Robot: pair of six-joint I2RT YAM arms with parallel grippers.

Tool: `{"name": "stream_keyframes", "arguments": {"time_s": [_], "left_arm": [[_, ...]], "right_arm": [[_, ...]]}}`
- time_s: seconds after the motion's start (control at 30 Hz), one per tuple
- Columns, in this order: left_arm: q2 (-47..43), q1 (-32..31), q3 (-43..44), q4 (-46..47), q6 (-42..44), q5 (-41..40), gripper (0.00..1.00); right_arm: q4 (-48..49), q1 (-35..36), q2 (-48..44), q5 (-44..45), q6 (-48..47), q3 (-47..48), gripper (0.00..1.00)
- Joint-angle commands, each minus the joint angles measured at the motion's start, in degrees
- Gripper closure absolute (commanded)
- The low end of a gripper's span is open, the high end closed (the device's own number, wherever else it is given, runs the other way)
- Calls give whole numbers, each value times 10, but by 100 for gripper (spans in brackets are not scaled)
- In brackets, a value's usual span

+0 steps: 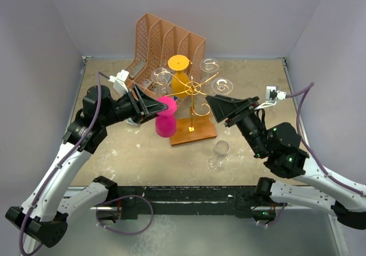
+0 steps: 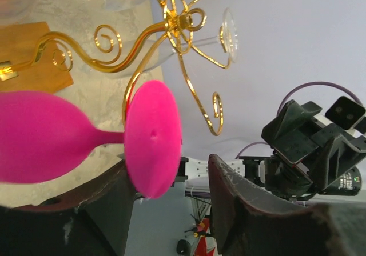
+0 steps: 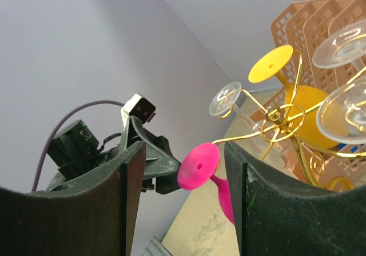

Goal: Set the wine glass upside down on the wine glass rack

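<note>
A pink wine glass (image 1: 166, 119) hangs upside down, foot up, at the left arm tip of the gold wire rack (image 1: 192, 89). The rack stands on a brown wooden base (image 1: 197, 131). In the left wrist view the pink foot (image 2: 151, 136) sits against a gold arm (image 2: 132, 93), and its lower edge lies by my left finger. My left gripper (image 1: 150, 105) (image 2: 170, 179) is open, with a clear gap to its other finger. My right gripper (image 1: 219, 108) (image 3: 183, 150) is open and empty, right of the rack. From it I see the pink foot (image 3: 198, 166) beyond the fingers.
A yellow glass (image 1: 178, 67) and three clear glasses (image 1: 222, 86) hang on the rack. Another clear glass (image 1: 218, 153) stands upright on the table near the base's front right. A peach slotted organizer (image 1: 166, 39) stands behind the rack at the back wall.
</note>
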Motion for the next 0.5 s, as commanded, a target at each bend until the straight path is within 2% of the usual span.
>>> {"name": "stream_keyframes", "arguments": {"time_s": [0.0, 0.17, 0.47], "left_arm": [[-18, 1, 28, -101, 70, -25, 49], [-30, 1, 33, -127, 95, -31, 45], [-36, 1, 66, -136, 153, -4, 44]], "right_arm": [[-38, 1, 9, 13, 29, 31, 40], [-115, 2, 8, 5, 62, 47, 39], [-287, 2, -21, 12, 106, 93, 40]]}}
